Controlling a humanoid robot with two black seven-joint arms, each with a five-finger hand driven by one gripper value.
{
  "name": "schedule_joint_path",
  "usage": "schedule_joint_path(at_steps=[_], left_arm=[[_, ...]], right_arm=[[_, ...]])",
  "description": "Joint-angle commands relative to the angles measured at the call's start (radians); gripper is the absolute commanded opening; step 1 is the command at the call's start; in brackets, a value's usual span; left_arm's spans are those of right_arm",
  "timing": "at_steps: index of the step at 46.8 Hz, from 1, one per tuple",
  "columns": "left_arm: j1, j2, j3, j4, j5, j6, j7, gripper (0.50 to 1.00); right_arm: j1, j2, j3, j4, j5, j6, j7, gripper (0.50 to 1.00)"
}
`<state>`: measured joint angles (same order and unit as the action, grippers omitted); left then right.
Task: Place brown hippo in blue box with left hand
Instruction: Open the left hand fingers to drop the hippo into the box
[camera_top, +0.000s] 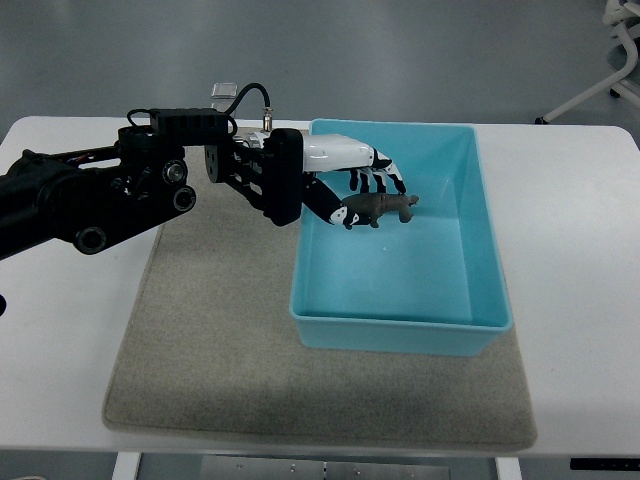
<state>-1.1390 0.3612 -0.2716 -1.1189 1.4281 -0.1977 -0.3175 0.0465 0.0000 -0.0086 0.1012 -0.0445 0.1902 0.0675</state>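
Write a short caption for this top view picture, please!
Left hand holds the brown hippo over the blue box.

Bright, even overhead light; sharp focus throughout. Soft shadow on the blue box floor under the hand. Mild glare along the white table right edge.

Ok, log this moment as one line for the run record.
left hand: over blue box, shut on brown hippo | hippo: held above box floor, not released | right hand: not in view | mat: under box
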Motion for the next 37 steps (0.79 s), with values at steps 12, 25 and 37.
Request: schedule_joint_path(at_steps=[12, 25, 37], left_arm=[[0.018, -0.005, 0.002, 0.001, -0.002, 0.0, 0.0, 0.701], [0.021, -0.005, 0.002, 0.001, -0.002, 0.0, 0.0, 0.758], [0.015, -0.005, -0.009, 0.008, -0.005, 0.01, 0.0, 0.765]], right_arm=[[0.0, 0.0, -0.001, 0.0, 0.0, 0.0, 0.0, 0.936], [0.0, 0.0, 0.001, 0.0, 0.0, 0.0, 0.0, 0.936], [0.0, 0.0, -0.001, 0.0, 0.0, 0.0, 0.0, 0.936]])
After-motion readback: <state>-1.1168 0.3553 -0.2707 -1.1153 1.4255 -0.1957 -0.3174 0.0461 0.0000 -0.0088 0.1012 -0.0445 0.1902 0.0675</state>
